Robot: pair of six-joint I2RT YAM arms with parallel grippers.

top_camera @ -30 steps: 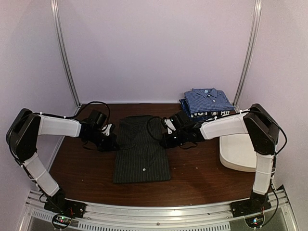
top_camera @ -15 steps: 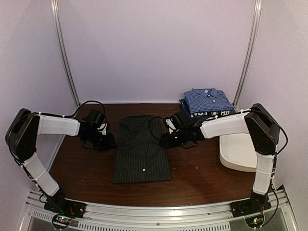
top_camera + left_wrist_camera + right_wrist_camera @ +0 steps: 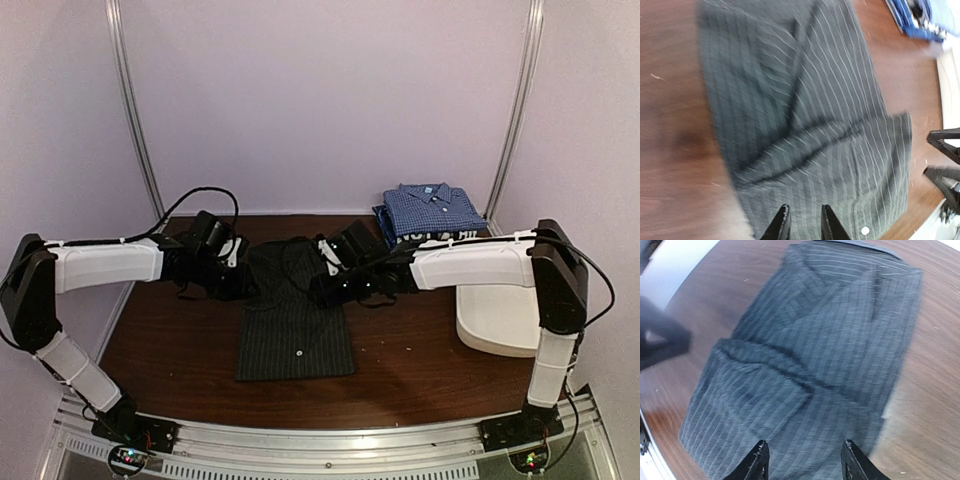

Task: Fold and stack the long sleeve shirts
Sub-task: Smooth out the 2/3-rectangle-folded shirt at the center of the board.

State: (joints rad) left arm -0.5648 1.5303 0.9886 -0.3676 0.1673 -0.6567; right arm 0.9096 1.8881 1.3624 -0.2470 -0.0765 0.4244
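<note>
The dark charcoal pinstriped shirt [image 3: 295, 325] lies folded in the middle of the table, its upper part rumpled. My left gripper [image 3: 243, 283] hovers over the shirt's upper left edge. In the left wrist view that gripper [image 3: 804, 220] is open by a narrow gap above the striped cloth [image 3: 805, 115], with nothing between its fingers. From the other side, my right gripper [image 3: 322, 290] reaches over the upper right part. It stands open wide [image 3: 804, 450] just above the cloth [image 3: 825, 340]. The blue checked shirt [image 3: 435, 208] lies folded on the navy lettered one [image 3: 430, 238] at the back right.
A white oblong tub [image 3: 495, 315] sits at the right edge of the table, under the right arm's elbow. Metal frame posts [image 3: 135, 120] rise at the back corners. Bare brown table [image 3: 170, 340] shows to the left and in front of the shirt.
Both grippers have moved inward from the shirt's side edges to over its upper part and have opened. The cloth there lies about as it did before.
</note>
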